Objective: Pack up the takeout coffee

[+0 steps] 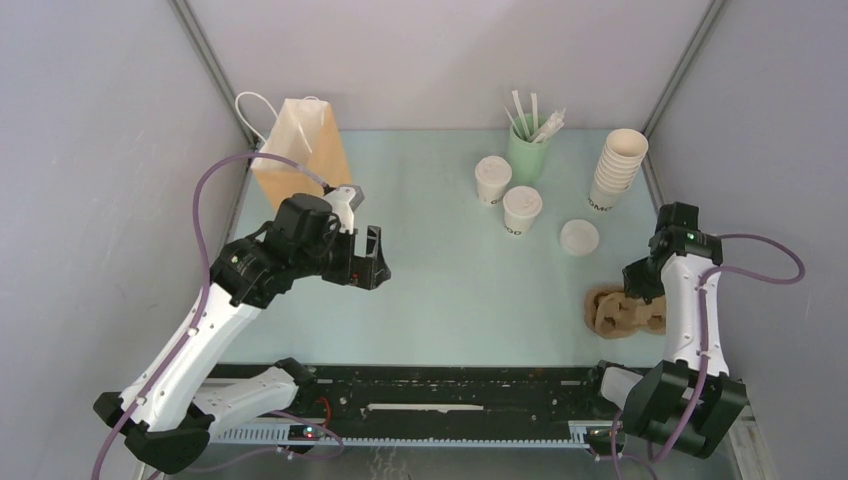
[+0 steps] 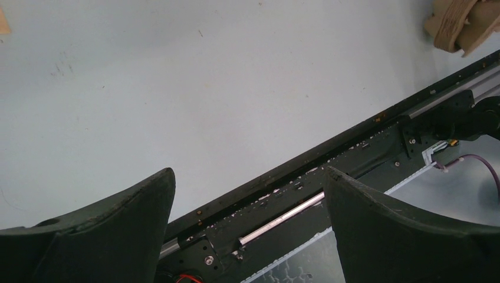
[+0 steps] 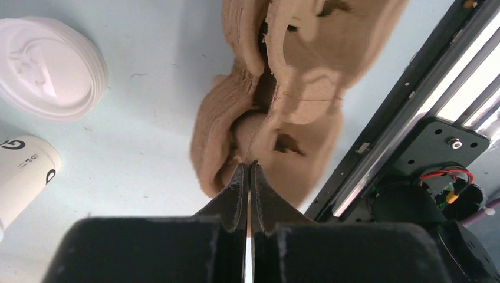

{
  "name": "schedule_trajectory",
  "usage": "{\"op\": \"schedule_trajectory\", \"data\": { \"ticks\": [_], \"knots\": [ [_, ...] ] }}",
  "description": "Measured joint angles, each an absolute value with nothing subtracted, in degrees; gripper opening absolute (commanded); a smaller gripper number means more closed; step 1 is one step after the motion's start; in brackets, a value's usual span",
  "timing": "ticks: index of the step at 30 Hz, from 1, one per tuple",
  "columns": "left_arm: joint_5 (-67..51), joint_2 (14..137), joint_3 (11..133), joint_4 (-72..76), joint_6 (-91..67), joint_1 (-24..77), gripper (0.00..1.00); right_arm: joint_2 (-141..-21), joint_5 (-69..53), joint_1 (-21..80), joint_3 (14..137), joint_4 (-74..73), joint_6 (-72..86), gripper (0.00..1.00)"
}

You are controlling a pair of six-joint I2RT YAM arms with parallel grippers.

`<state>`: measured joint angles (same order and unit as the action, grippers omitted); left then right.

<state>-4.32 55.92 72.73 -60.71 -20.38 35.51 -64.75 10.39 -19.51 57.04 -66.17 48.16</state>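
Observation:
Two small cream cups with white lids [image 1: 492,180] [image 1: 521,210] stand at the back middle of the table; one shows lying across the left edge of the right wrist view [image 3: 23,171]. The brown paper bag [image 1: 300,150] stands upright at the back left. My left gripper [image 1: 372,255] [image 2: 249,177] is open and empty, in the air just in front of the bag. My right gripper [image 1: 635,290] [image 3: 248,166] is shut, its tips pinching a thin wall of a brown pulp cup carrier [image 1: 620,310] [image 3: 295,88] at the right front.
A small stack of white lids [image 1: 579,237] [image 3: 50,68] lies between the cups and the carrier. A green cup of white sticks [image 1: 527,150] and a tall stack of lidless cups [image 1: 615,170] stand at the back right. The black rail [image 2: 330,153] runs along the near edge.

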Motion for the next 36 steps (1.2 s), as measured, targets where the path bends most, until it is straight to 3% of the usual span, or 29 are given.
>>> {"op": "schedule_trajectory", "data": {
  "ticks": [10, 14, 23, 36],
  "knots": [
    [-3.5, 55.9, 72.7, -60.8, -19.9, 35.5, 1.00, -64.7, 10.9, -18.2, 60.9, -68.5, 47.5, 0.00],
    [-3.4, 55.9, 72.7, -60.8, -19.9, 35.5, 1.00, -70.2, 12.5, -15.5, 63.3, -69.8, 44.9, 0.00],
    [-3.2, 56.0, 72.8, -61.0, -19.9, 35.5, 1.00, -75.3, 27.7, -2.8, 68.3, -74.5, 36.2, 0.00],
    [-3.3, 56.6, 72.8, -61.0, -19.9, 35.5, 1.00, -98.8, 36.6, 11.8, 76.2, -84.5, 35.7, 0.00]
  ]
}}
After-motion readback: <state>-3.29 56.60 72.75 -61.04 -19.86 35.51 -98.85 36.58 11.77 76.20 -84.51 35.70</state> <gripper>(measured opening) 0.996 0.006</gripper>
